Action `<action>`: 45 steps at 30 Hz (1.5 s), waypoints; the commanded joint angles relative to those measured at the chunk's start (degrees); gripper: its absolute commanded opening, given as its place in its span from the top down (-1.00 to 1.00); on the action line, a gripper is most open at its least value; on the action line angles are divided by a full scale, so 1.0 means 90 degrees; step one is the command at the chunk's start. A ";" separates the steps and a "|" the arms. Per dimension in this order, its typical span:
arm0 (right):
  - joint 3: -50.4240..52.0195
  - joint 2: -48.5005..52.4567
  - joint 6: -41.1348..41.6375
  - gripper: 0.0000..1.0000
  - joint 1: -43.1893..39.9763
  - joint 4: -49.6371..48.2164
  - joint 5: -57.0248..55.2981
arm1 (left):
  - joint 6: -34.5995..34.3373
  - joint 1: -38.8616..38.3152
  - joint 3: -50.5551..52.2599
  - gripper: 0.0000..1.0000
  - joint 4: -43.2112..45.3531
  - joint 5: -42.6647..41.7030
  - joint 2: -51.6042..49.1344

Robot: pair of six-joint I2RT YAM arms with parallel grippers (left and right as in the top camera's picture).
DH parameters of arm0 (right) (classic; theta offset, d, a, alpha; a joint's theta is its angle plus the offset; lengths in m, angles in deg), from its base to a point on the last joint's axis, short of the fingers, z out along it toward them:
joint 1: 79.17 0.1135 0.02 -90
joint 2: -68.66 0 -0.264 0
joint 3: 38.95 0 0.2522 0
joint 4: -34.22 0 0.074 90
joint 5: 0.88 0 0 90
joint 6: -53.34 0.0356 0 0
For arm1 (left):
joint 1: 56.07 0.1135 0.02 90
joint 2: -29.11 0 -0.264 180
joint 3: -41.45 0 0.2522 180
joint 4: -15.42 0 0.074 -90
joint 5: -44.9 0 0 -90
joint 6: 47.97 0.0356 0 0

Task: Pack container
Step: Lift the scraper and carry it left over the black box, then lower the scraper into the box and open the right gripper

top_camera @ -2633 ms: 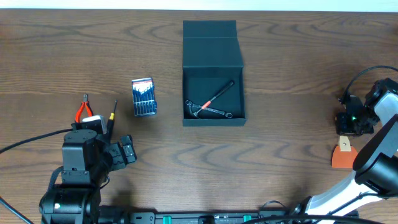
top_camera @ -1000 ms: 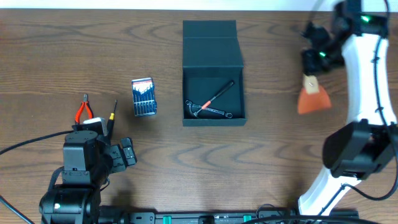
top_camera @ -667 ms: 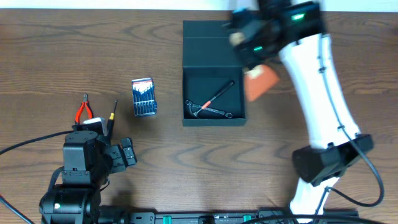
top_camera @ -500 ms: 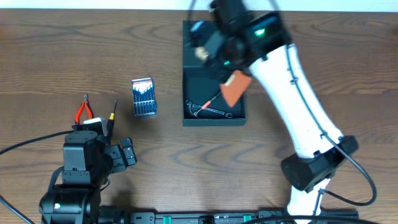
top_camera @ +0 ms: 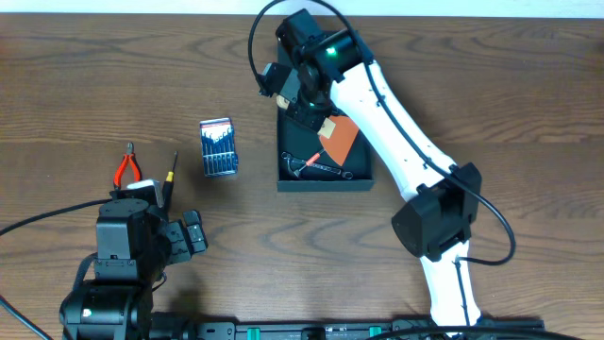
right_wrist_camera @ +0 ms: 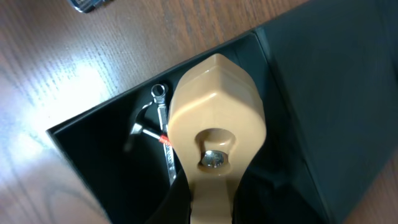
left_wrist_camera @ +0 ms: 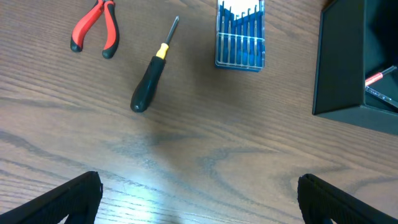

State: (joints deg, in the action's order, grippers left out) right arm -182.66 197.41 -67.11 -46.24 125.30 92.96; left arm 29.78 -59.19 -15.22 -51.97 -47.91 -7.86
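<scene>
The container (top_camera: 326,185) is a dark open box at mid-table with its flap lid folded back. It also shows in the left wrist view (left_wrist_camera: 339,62) and the right wrist view (right_wrist_camera: 323,93). A red-handled hammer (top_camera: 311,159) and a wrench (right_wrist_camera: 163,118) lie inside. My right gripper (top_camera: 304,99) is shut on a tan-and-orange tool (top_camera: 338,139) and holds it over the box opening. The tool's tan end (right_wrist_camera: 214,106) sticks out past the jaws (right_wrist_camera: 211,202). My left gripper (left_wrist_camera: 199,199) is open and empty over bare wood at the front left (top_camera: 193,231).
A blue-and-red bit case (top_camera: 218,146) lies left of the box, also in the left wrist view (left_wrist_camera: 240,34). Red pliers (top_camera: 127,167) (left_wrist_camera: 96,28) and a black screwdriver (top_camera: 170,175) (left_wrist_camera: 149,78) lie further left, near my left arm.
My right arm has swung from the table's right side across to above the container, carrying the tan-and-orange tool. The left arm has not moved.
</scene>
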 commanded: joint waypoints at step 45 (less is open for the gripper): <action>-0.1263 -0.0823 0.0593 -0.98 -0.0731 0.0206 -0.0415 | -0.0061 -0.0022 -0.0415 -0.97 0.0386 -0.0602 -0.0219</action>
State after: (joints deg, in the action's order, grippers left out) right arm -190.09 198.79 -65.91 -49.94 126.94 92.20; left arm 29.78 -59.19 -15.51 -48.71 -50.03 -8.16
